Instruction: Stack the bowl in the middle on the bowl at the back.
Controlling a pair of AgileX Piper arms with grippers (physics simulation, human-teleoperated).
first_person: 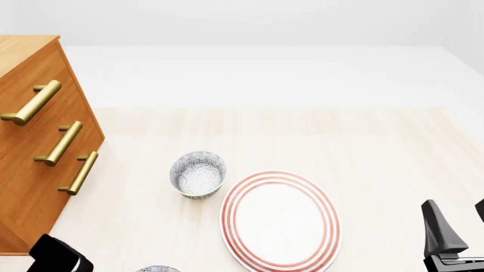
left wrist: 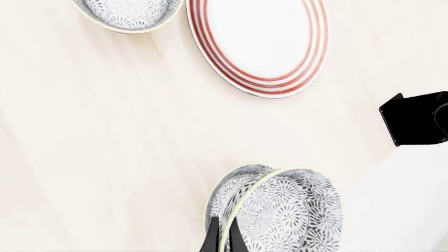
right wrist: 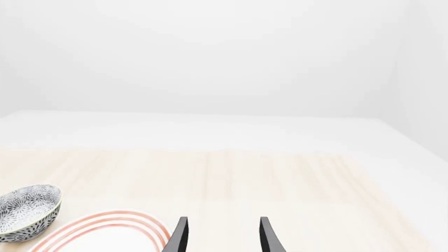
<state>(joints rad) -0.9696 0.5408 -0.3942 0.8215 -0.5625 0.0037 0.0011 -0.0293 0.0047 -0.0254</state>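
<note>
The bowl in the middle (left wrist: 280, 210), round, white, densely grey-speckled, is tilted with its rim pinched in the left hand (left wrist: 221, 239) above the pale woodgrain surface (left wrist: 105, 131). Its twin (first_person: 197, 174) rests beside the red-ringed plate (first_person: 280, 221). The right hand (right wrist: 220, 233) is released.

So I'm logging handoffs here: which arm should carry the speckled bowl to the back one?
Left. Its end effector is shut on the middle bowl's rim; the right end effector is open, beyond the plate from the back bowl.
</note>
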